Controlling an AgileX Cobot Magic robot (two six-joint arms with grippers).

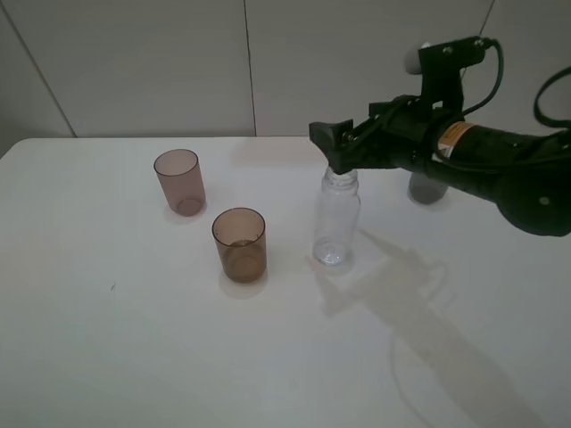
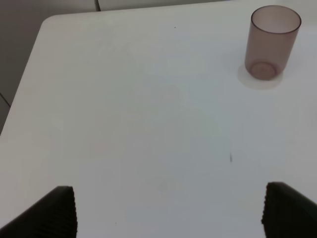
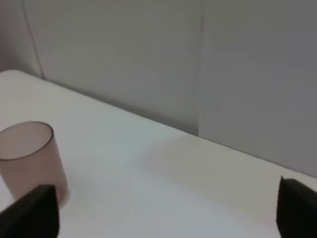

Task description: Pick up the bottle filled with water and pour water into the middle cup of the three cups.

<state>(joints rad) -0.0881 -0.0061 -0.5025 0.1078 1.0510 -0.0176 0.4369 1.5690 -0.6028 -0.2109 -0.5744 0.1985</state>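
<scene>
Exterior high view: the bottle (image 1: 336, 220) is seen upright on the counter (image 1: 107, 339), right of the middle cup (image 1: 239, 244); the right pincer (image 1: 343, 147) is spread apart above its neck, unclamped

The right arm (image 1: 500, 169) extends roughly level from the right side toward the centre of the exterior high view, with its wrist camera mounted on top. The right gripper (image 1: 335, 147) has its fingers spread wide apart, as does the left gripper (image 2: 168, 210), and neither holds anything.
</scene>
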